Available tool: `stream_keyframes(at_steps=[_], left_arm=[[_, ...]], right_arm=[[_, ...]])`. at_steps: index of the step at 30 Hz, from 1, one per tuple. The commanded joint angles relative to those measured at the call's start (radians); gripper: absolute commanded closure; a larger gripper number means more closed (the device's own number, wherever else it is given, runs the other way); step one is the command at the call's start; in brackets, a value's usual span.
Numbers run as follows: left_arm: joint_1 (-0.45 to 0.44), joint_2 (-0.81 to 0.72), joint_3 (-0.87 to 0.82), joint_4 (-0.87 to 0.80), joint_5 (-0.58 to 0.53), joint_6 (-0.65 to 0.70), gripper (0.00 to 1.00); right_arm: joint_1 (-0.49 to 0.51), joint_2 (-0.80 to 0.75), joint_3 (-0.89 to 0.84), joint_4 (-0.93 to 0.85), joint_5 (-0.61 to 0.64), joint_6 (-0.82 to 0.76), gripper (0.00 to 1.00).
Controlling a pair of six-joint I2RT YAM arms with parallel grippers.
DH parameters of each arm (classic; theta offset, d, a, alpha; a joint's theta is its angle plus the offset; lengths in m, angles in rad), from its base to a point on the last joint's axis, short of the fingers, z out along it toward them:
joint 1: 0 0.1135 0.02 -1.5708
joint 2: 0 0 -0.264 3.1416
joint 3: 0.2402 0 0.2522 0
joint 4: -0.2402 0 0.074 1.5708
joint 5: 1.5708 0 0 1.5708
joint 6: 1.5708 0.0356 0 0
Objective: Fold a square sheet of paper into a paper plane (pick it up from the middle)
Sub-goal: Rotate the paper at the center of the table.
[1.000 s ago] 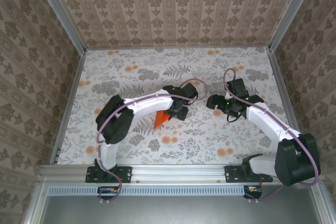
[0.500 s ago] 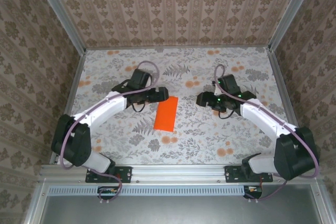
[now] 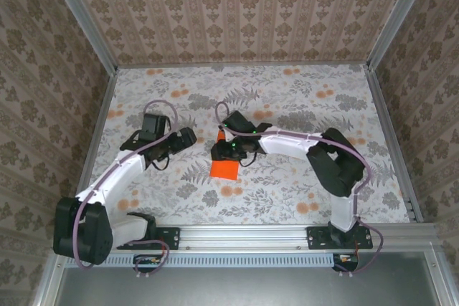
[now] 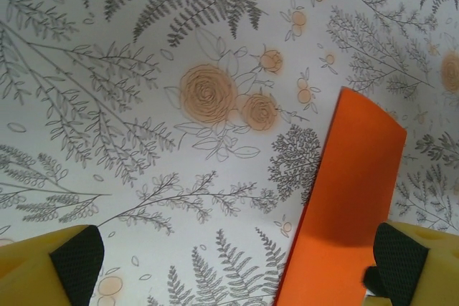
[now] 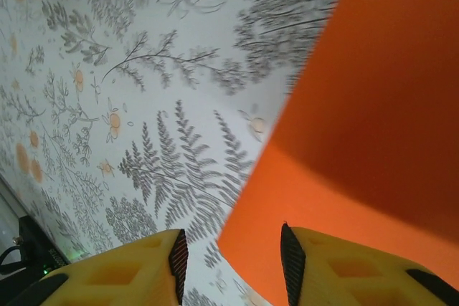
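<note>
The square sheet of paper (image 3: 224,170) is bright orange and lies on the flowered table, folded into a long rectangle rather than a paper plane. My right gripper (image 3: 219,152) reaches across from the right and hangs over the sheet's middle, hiding part of it. In the right wrist view its jaws (image 5: 231,266) stand a little apart, with a corner of the paper (image 5: 373,105) between them. My left gripper (image 3: 188,135) is just left of the sheet and wide open (image 4: 237,259). The paper (image 4: 351,191) runs past its right finger (image 4: 398,256).
The flowered table (image 3: 301,191) is boxed in by papered walls at the left, back and right. A metal rail (image 3: 244,233) with both arm bases runs along the near edge. The right arm (image 3: 301,141) stretches over the table's middle.
The left arm drew back to the left and its jaws opened fully. The right arm swung left across the table onto the paper, and its jaws narrowed.
</note>
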Motion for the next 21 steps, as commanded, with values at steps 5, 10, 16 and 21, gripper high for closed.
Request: stream_keyframes(at_steps=[5, 10, 16, 21], left_arm=[[0.015, -0.013, -0.021, -0.014, 0.025, -0.03, 0.0], [0.009, 0.017, -0.017, 0.014, 0.062, -0.032, 0.0], [-0.03, 0.044, -0.011, 0.062, 0.102, -0.019, 0.01], [-0.097, 0.091, -0.001, 0.124, 0.122, -0.019, 0.04]], right_arm=[[0.015, 0.11, 0.045, -0.03, -0.057, -0.009, 0.58], [0.013, 0.106, 0.019, -0.104, -0.029, -0.103, 0.58], [-0.012, 0.039, -0.099, -0.195, -0.011, -0.284, 0.59], [-0.044, -0.072, -0.223, -0.158, -0.1, -0.411, 0.56]])
